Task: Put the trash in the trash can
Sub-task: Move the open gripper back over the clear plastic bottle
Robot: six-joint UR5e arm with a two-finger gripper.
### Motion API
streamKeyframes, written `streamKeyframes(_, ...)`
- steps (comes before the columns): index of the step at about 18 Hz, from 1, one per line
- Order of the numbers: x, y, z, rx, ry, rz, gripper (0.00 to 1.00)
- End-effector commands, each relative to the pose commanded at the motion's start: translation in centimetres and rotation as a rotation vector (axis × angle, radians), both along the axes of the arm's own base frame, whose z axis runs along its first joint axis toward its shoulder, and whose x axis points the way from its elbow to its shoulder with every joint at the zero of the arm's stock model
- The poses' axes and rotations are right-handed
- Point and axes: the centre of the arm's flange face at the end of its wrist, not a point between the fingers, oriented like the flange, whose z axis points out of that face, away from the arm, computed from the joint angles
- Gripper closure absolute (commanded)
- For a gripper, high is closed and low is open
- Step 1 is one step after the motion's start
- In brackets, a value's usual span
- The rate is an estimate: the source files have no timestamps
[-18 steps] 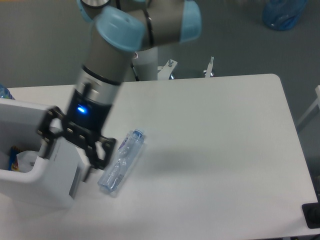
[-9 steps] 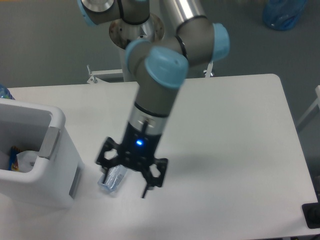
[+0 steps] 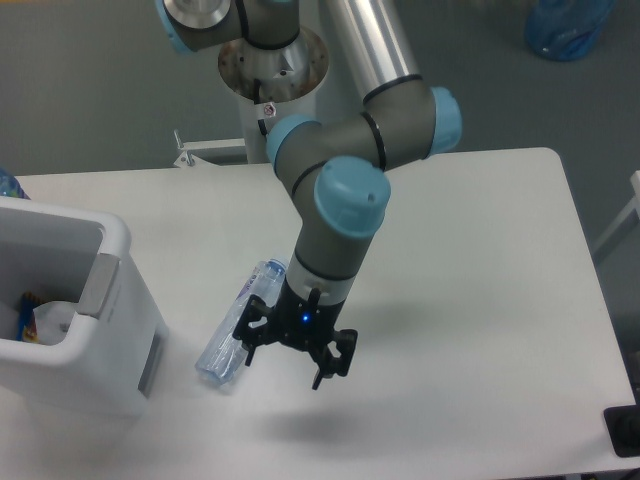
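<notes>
A clear plastic water bottle (image 3: 232,328) with a pale blue cap lies on the white table, cap pointing up-right, base close to the trash can. The trash can (image 3: 112,240), a big white boxy bin with a grey handle plate, stands at the left edge. Inside it lies a white folded piece of trash (image 3: 55,318), with a bit of blue and orange beside it. My gripper (image 3: 286,368) hangs just right of the bottle's middle, pointing down, open, with nothing between its fingers. Its left finger overlaps the bottle's side in this view.
A big blue plastic bag (image 3: 566,26) sits on the floor at the top right. The arm's base column (image 3: 270,62) rises behind the table's far edge. A black object (image 3: 624,432) shows at the bottom right corner.
The gripper swung away from above the trash can to the right, crossed over the bottle, and now hangs beside the bottle's right flank. It stayed open. The bottle has not moved.
</notes>
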Motion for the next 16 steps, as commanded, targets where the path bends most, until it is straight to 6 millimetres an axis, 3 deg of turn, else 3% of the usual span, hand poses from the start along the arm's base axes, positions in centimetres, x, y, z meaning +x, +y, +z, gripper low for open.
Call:
streamKeyframes(6, 2.0, 4.1, -2.9, -0.167, 0.002, -0.075, 0.0)
streamKeyframes(9, 3.1, 5.1, -5.0, -0.213, 0.018, -0.103, 0.0)
streamKeyframes(16, 4.6, 6.0, -6.5, -0.245, 0.03, -0.144, 0.0)
